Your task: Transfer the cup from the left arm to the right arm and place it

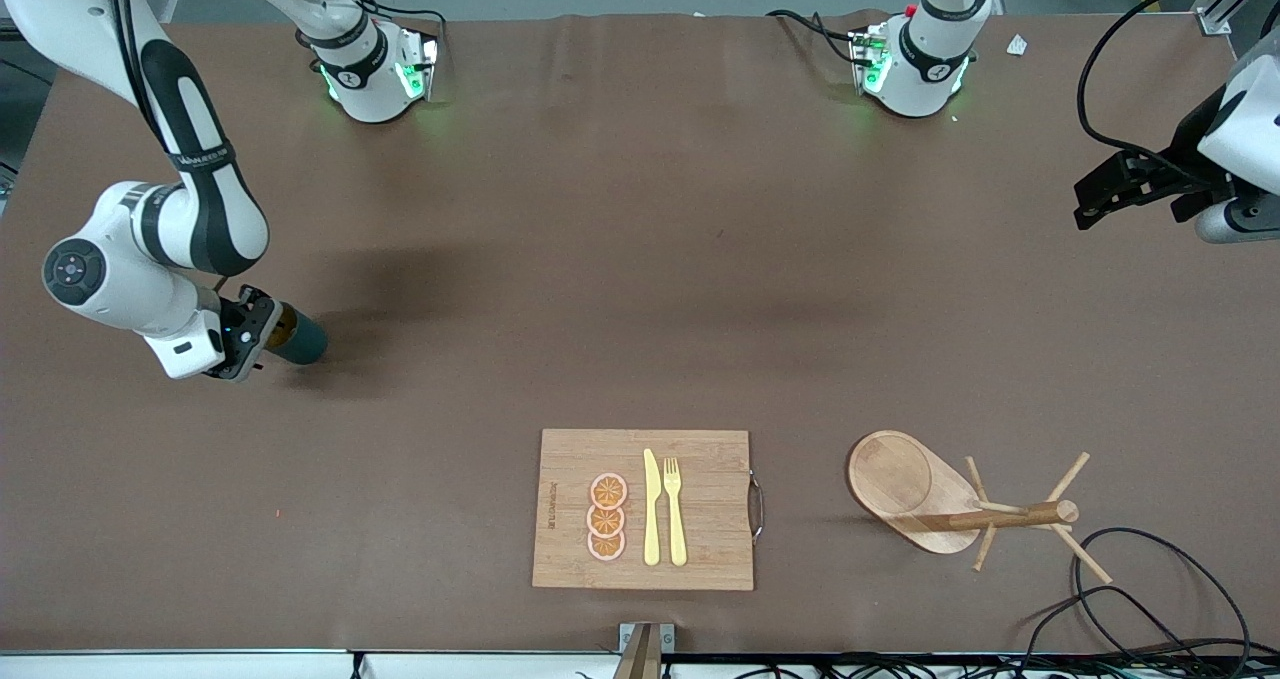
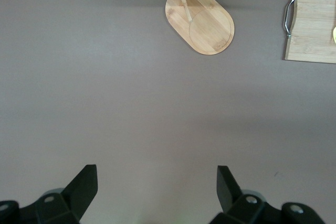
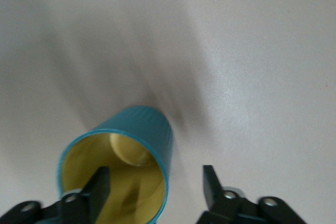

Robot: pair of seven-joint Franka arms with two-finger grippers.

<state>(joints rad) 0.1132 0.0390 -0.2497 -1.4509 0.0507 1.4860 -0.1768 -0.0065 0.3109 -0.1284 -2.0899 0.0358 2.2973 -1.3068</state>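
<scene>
The cup (image 1: 297, 337) is found at the right arm's end of the table, just under the right gripper (image 1: 250, 334), standing on the brown cloth-covered table (image 1: 640, 289). In the right wrist view its dark teal outside is seen to be finely ribbed and its inside ochre yellow (image 3: 118, 182); the handle cannot be made out. The right gripper's fingers are held apart: one finger (image 3: 97, 184) reaches inside the cup's mouth and the other (image 3: 210, 184) stands clear of its wall, so the rim is straddled rather than clamped, and whether the inner finger touches the wall cannot be told. A soft shadow is cast on the cloth beside the cup. The table is covered edge to edge in a smooth brown sheet, and grey floor is visible past the robot bases. Nearer to the front camera, around the middle of the table, a bamboo cutting board (image 1: 700, 549) with a metal handle is laid flat; three orange slices (image 1: 607, 517), a yellow knife (image 1: 651, 507) and a yellow fork (image 1: 675, 509) rest on it. Toward the left arm's end a wooden mug tree (image 1: 940, 499) stands on its oval base, with black cables (image 1: 1150, 599) lying near it. The left gripper (image 2: 157, 187) waits with its fingers wide apart, empty, over bare cloth at the left arm's end of the table.
</scene>
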